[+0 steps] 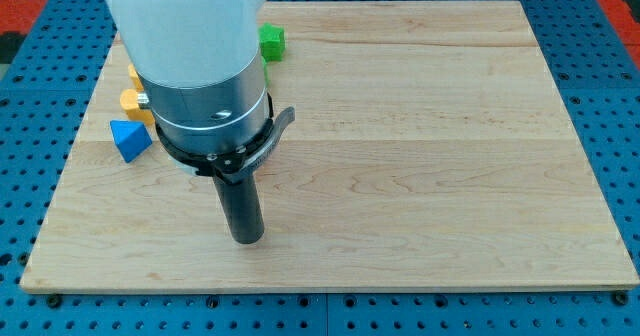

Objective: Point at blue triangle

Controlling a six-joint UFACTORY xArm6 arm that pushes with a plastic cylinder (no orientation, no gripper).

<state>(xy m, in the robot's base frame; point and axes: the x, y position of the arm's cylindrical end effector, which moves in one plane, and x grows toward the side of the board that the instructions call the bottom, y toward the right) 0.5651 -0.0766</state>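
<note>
No claw was fitted; my tip [247,238] was seen resting on the tabletop [420,176], lower left of centre, well apart from the blue triangle [129,139] at left.

Blue triangle [129,139], wedge-shaped, resting flat near wooden board's left edge [75,166]

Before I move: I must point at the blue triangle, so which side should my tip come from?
There is no gripper, so touch rather than grasp. The blue triangle lies to the view's left of my tip and a little higher. Probably approach its right-hand face, which is open; the orange blocks crowd its top side.
</note>
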